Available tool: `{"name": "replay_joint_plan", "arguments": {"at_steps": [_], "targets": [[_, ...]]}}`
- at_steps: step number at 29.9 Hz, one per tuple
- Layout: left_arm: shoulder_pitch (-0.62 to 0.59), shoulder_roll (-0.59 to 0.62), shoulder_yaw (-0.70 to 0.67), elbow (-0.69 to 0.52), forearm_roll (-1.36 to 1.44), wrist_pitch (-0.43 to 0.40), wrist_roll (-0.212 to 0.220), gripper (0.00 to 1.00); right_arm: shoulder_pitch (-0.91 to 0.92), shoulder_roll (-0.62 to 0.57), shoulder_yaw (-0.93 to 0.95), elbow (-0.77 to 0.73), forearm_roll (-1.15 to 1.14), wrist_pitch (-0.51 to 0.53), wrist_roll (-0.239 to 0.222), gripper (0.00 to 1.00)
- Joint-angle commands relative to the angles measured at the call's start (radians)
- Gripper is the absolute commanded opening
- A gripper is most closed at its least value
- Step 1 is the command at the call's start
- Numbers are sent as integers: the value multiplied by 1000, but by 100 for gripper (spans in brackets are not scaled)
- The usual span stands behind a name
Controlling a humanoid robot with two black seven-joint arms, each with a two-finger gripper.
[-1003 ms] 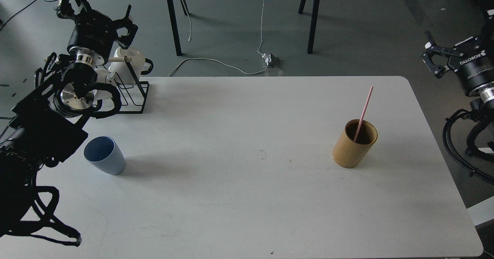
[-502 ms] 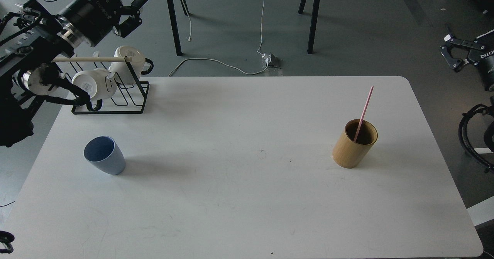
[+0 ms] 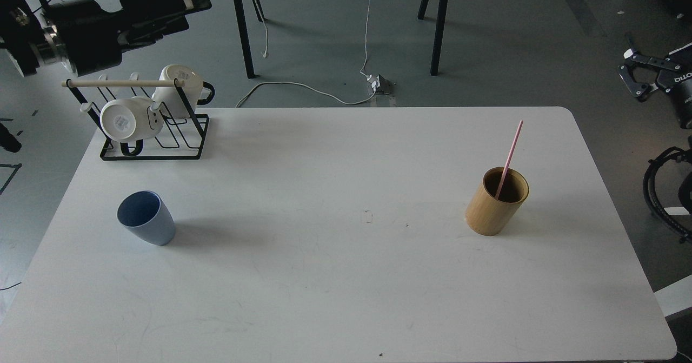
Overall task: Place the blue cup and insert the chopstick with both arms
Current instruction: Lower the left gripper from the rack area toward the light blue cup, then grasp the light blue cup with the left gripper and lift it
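The blue cup [image 3: 146, 217], left of the bamboo holder [image 3: 496, 201] where the pink chopstick [image 3: 509, 159] leans, looks light, rigid and slick, best pinched across its rim; right end effector [image 3: 633, 76] spread, left end effector [image 3: 181, 7] undecidable.

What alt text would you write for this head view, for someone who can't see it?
A white table holds a light-blue cup at left and a tan bamboo cylinder at right with a pink chopstick leaning inside. A black wire rack with two white mugs sits far left. Both black grippers, left and right, hang off the table, holding nothing.
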Motion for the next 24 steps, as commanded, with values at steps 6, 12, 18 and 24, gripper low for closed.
{"name": "replay_joint_plan", "arguments": {"at_steps": [6,12,18,24], "targets": [[177,81,73,-4,307,77,-85,93,-14,0,0,-12,-2,0,4,99],[197,63,187,139,406,168,-120,91,-12,2,-2,-12,-2,0,4,99],[197,55,300,150,443,222,-120,80,-12,0,0,-12,-2,0,4,99],[197,-1,319,255,470,248,-120,73,-14,0,0,-12,-2,0,4,99]]}}
